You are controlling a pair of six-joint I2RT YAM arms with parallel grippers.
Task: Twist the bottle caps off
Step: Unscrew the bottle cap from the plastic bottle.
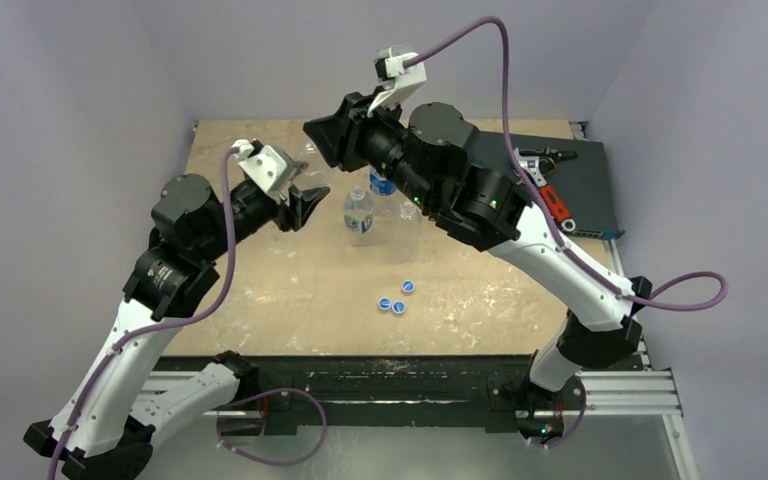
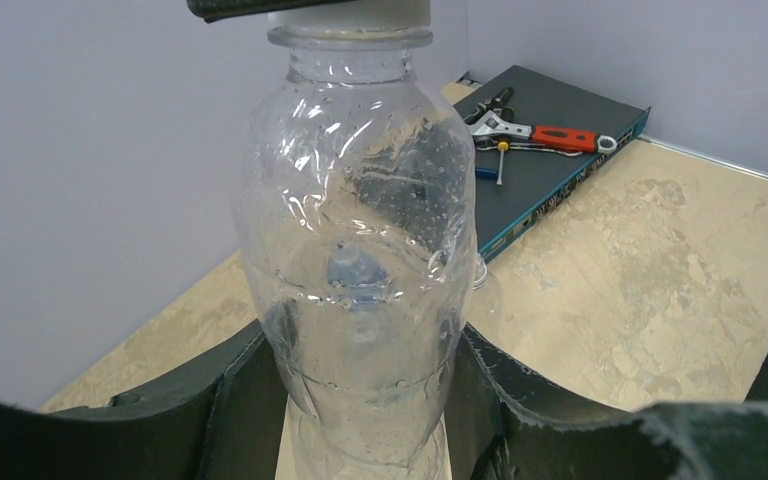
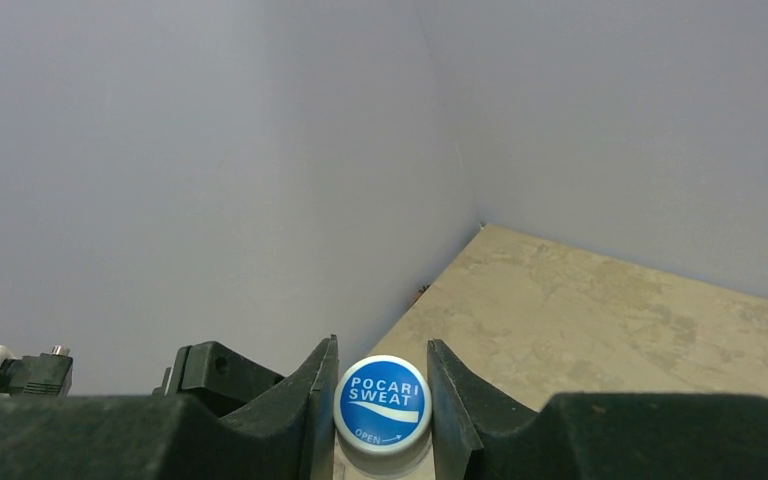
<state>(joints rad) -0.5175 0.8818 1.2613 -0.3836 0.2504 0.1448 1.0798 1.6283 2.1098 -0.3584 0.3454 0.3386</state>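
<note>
Clamping the crinkled bottle low on its body near the bench's back-left corner, the left end effector braces it against spinning while the right end effector pinches its blue cap from the side, likely to twist.

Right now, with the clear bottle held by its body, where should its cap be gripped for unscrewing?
Grip the cap by its round side wall, coming in level from the side, pinching opposite sides. The right gripper is shut on it so.
</note>
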